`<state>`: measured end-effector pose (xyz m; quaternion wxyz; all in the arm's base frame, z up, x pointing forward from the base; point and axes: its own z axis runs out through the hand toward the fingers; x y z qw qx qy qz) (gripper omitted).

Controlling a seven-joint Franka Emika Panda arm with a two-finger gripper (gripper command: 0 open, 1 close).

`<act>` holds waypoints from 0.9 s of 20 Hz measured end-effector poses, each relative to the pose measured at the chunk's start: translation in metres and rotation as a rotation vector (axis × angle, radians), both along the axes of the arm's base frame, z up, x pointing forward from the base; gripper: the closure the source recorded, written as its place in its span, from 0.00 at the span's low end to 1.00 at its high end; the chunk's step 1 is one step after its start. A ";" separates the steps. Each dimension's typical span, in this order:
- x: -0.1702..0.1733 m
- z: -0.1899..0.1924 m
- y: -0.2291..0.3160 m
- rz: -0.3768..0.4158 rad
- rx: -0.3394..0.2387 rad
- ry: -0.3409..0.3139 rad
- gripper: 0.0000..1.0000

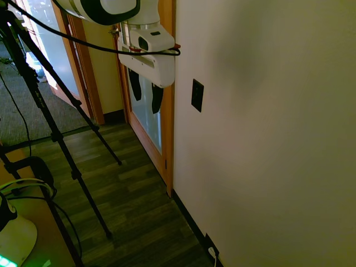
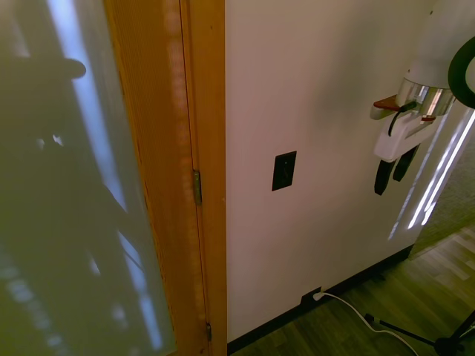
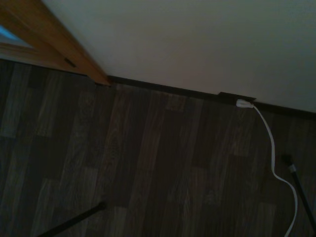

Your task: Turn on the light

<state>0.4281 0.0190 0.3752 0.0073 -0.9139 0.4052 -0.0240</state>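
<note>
Currently, the small dark upright rectangular switch plate (image 2: 284, 170) is mounted on the pale wall (image 2: 326, 89), near the orange wooden door frame (image 2: 204, 148). The white gripper (image 2: 394, 170) is held well apart from it, pointed down at the dark plank floor (image 3: 148, 168), its black fingers (image 1: 157, 98) seen slightly apart with nothing between them. A miss is judged likely if the approach is misaligned: the plate is narrower than the gripper. The low dark outlet plate (image 2: 308, 300) with its white cord (image 3: 274, 148) could be mistaken for it.

No readable text, labels, brands or numbers in any view.
</note>
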 end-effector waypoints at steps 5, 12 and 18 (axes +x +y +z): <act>0.005 -0.001 0.011 -0.015 -0.002 -0.035 0.00; 0.038 -0.023 0.043 -0.090 0.002 -0.181 0.00; 0.087 -0.056 0.052 -0.139 -0.018 -0.247 0.00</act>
